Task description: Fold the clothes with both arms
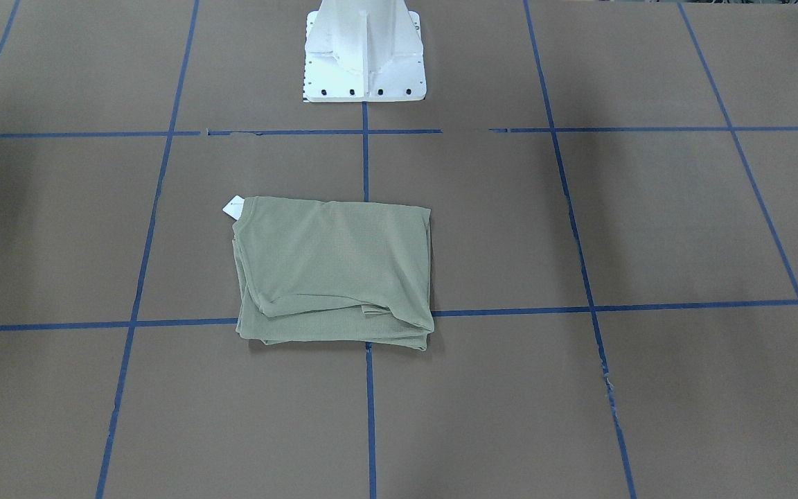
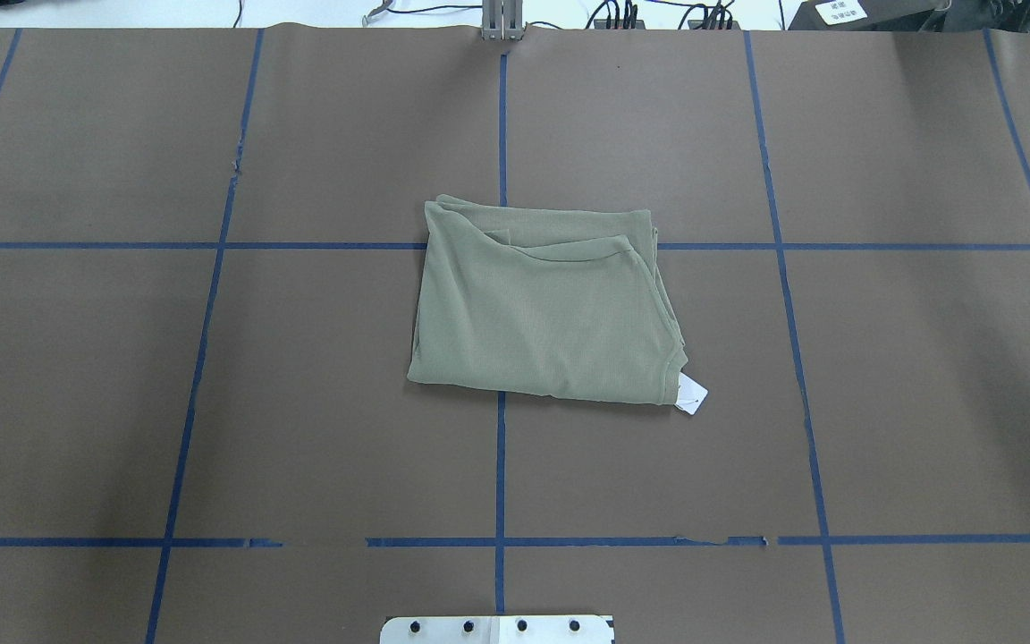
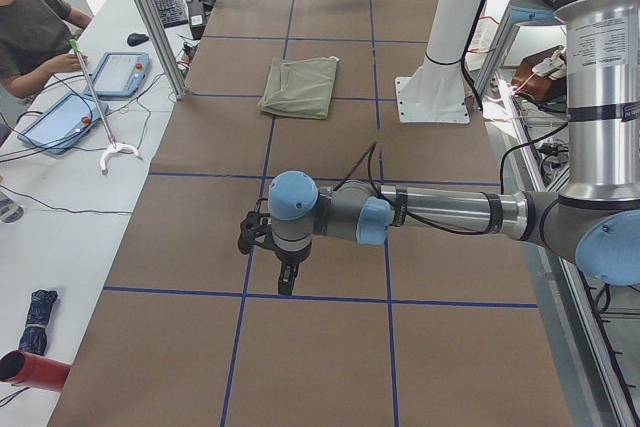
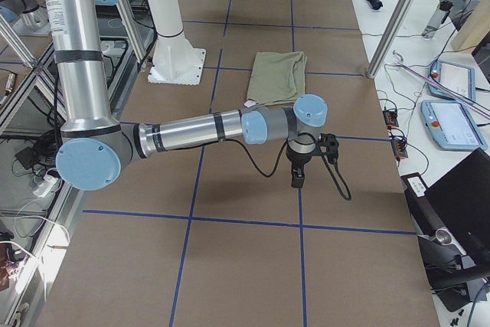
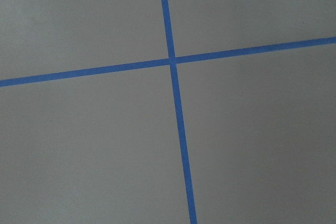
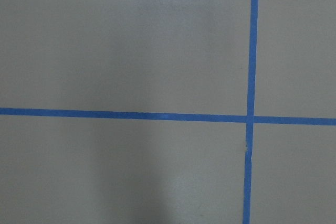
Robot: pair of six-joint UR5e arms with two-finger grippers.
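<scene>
Count: 1 shirt (image 2: 546, 304), 1 white tag (image 2: 690, 394), 2 arms, 2 grippers, 1 white pedestal (image 1: 364, 55), 1 person (image 3: 30, 27) at the side bench with 2 tablets (image 3: 125, 72).

Shirt is folded to a rough rectangle and lies flat mid-desk. It sits across the centre tape line (image 2: 500, 465), and its far edge lies over a cross line. The stacked layer edges show along that far side. The near edge and the edge on the robot's left are clean folds. The tag sticks out at the near corner on the robot's right, flat on the desk (image 2: 211, 402).

Left arm (image 3: 440, 212) has its forearm stretched level over the desk's left end. Left gripper (image 3: 285, 282) points straight down above the tape grid, well apart from the shirt. Right arm (image 4: 191, 132) mirrors it at the right end, and right gripper (image 4: 297, 180) also points down, well apart from the shirt.

Both grippers show only in the side views, so I cannot tell whether they are spread or pressed together. Each wrist camera shows only brown surface and one tape crossing.

Room: bare desk on all four sides of the shirt. The pedestal is the nearest fixed thing, on the robot side and apart from the near edge.
</scene>
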